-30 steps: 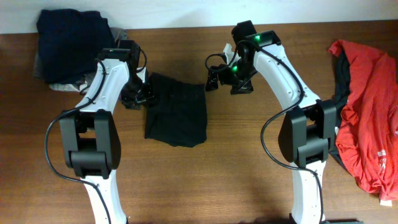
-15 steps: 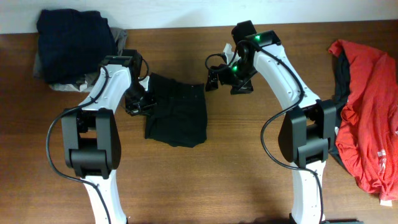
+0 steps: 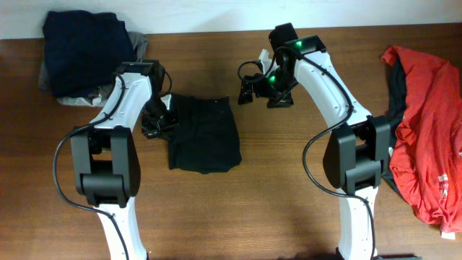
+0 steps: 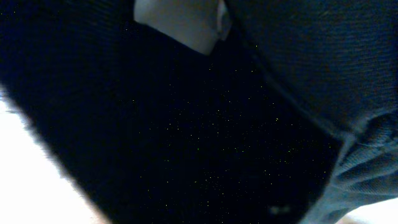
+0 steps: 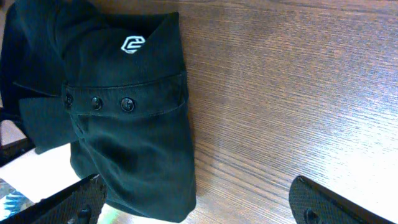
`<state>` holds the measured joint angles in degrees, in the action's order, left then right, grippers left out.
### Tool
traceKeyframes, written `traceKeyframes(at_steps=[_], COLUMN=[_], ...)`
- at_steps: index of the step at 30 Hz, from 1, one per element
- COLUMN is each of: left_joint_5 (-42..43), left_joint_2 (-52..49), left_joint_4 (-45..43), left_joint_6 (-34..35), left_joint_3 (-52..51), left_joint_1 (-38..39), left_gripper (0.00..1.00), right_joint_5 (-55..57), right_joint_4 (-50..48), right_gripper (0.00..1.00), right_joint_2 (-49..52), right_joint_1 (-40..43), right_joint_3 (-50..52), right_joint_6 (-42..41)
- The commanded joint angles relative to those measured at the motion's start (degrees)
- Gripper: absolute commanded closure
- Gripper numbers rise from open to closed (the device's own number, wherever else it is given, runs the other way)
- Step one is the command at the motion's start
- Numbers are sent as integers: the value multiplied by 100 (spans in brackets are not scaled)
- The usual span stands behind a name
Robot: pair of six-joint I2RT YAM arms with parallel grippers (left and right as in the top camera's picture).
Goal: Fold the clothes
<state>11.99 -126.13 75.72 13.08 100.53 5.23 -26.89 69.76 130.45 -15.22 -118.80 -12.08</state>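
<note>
overhead view: we see the black garment [image 3: 204, 133] lying folded into a rough rectangle on the wooden tabletop [image 3: 289, 188], between the two arms. the left pincer [image 3: 154, 124] sits at the garment's left edge, touching the cloth. its wrist view is filled by dark cloth pressed close to the lens, and its jaws are closed on the cloth. the right pincer [image 3: 247, 89] hangs just beside the garment's upper right corner, clear of it. in the right wrist view we see its two fingers [image 5: 323, 202] spread wide with nothing between them. the garment lies at the left of that view, showing a small white logo [image 5: 130, 44] and two dark buttons [image 5: 127, 104] on a stitched band. a navy garment [image 3: 86, 40] is heaped at the far left corner of the tabletop, over what appears to be a grey garment [image 3: 49, 78]. a red garment [image 3: 426, 123] lies spread at the right edge, well apart from the black one.
</note>
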Motion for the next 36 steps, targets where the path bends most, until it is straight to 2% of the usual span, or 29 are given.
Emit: traceKeyframes(at_steps=[1, 5, 12, 14, 15, 17, 19, 21, 22, 27, 31, 36], left_joint_5=[-192, -234, -793, -885, -903, -1058, -1182, -1226, -1226, -1405, -1412, -787], left_joint_2=[59, 59, 59, 59, 59, 59, 57, 57, 57, 57, 59, 70], left_joint_4=[216, 868, 1685, 1799, 1836, 1921, 2050, 2103, 2105, 2004, 1486, 1097], left_joint_6=[-52, -96, -94, -94, -94, -94, -94, -96, -98, -94, 7, -138], left_joint_3=[280, 592, 636, 634, 634, 634, 634, 616, 612, 612, 612, 660], left_joint_1=[-13, -9, 57, 79, 90, 101, 105, 105, 105, 105, 98, 101], left_gripper=[100, 100, 100, 99, 94, 80, 58, 13, 1, 1, 1, 1], right_joint_5=[57, 61, 76, 76, 76, 74, 72, 50, 46, 31, 20, -315], right_joint_4=[-17, -46, -146, -149, -146, -146, -142, -120, -103, 33, 74, 68], right_gripper=[1, 1, 1, 1, 1, 1, 1, 1, 1, 1, 1, 1], right_joint_2=[59, 59, 59, 59, 59, 59, 59, 59, 59, 59, 59, 122], right_joint_1=[-15, -15, -15, -15, -15, -15, -15, -15, -15, -68, -225, -420], right_joint_3=[55, 55, 55, 55, 55, 55, 55, 55, 55, 55, 55, 109], right_joint_6=[-46, -44, -46, -46, -46, -46, -46, -46, -46, 28, 461, 909])
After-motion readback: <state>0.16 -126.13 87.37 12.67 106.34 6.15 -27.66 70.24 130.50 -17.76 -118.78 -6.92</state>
